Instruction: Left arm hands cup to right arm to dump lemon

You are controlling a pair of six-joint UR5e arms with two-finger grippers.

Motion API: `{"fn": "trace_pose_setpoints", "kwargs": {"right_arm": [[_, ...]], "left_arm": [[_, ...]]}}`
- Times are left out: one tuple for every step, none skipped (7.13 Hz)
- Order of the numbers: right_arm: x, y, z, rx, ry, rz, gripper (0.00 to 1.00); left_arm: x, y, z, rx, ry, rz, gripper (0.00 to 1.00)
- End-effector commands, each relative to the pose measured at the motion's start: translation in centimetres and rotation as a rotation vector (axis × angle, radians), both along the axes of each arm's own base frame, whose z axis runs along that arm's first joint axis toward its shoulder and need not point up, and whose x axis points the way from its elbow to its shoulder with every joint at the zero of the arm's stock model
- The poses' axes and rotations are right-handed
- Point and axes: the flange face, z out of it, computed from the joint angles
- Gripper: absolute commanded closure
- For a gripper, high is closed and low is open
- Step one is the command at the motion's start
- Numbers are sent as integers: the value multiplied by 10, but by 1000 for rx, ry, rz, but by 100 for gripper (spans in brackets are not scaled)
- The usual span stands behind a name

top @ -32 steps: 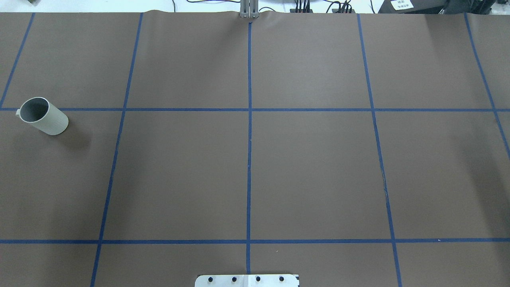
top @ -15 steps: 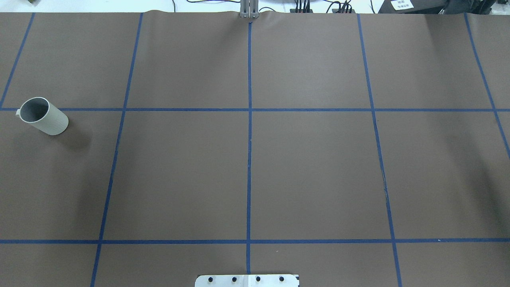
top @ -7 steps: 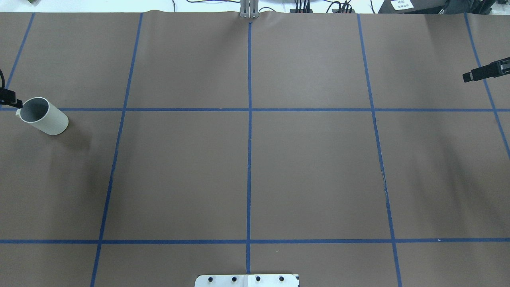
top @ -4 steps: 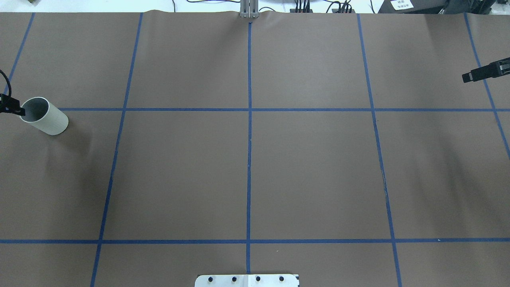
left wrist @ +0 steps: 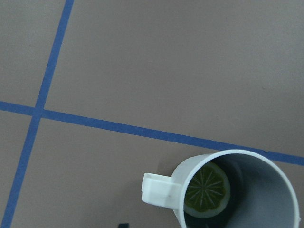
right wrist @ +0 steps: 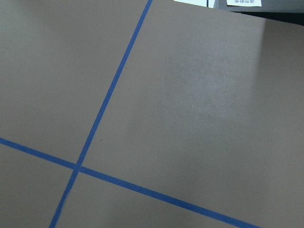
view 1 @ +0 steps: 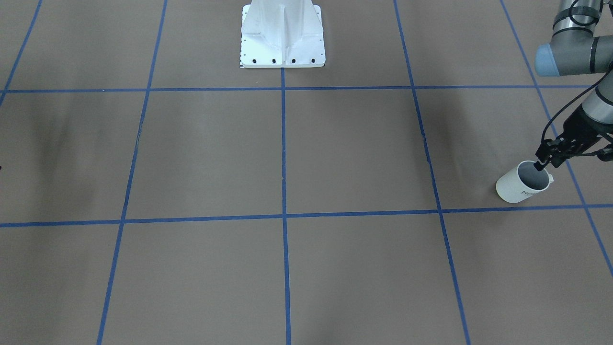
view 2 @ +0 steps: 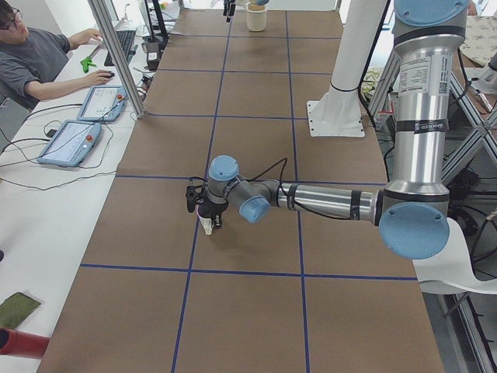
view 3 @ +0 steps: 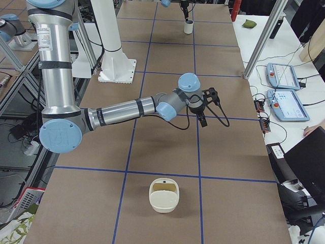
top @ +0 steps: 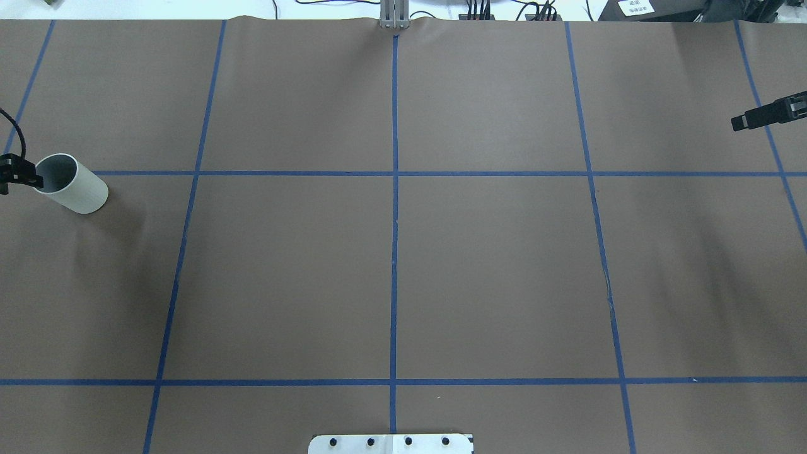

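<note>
Cup (view 1: 519,189) stood upright on the tabletop (view 1: 335,153) at the robot's far-left end, lemon (left wrist: 207,190) slice flat in its bottom. Upright made sense: it keeps the fruit in until handover. Left fingers (view 1: 541,164) were at the rim on the handle (left wrist: 159,187) side, one tip apparently dipped inside the wall. Looked like a rim pinch being set up, but couldn't tell if they were clamped or just straddling. Right fingers (top: 741,120) hovered well apart at the opposite end over bare tabletop, holding nothing, likely parked for the handover; spread fully open
</note>
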Motion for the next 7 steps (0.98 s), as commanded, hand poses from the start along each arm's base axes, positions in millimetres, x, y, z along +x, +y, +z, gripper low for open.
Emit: {"fn": "trace_pose_setpoints", "kwargs": {"right_arm": [[0,0,1,0,1,-1,1],[0,0,1,0,1,-1,1],[0,0,2,-2,1,-1,1],[0,0,1,0,1,-1,1],[0,0,1,0,1,-1,1],[0,0,-1,4,0,-1,1],[-1,-2,-9,26,-4,-4,1]], "left_arm": [[6,1,-1,4,0,13,61],[7,1,-2,6,1,16,74],[7,1,-2,15,5,16,88],[7,1,-2,17,4,18,100],[7,1,-3,25,4,23,100],[7,2,-8,30,14,30,100],[7,4,-28,50,40,40,100]]}}
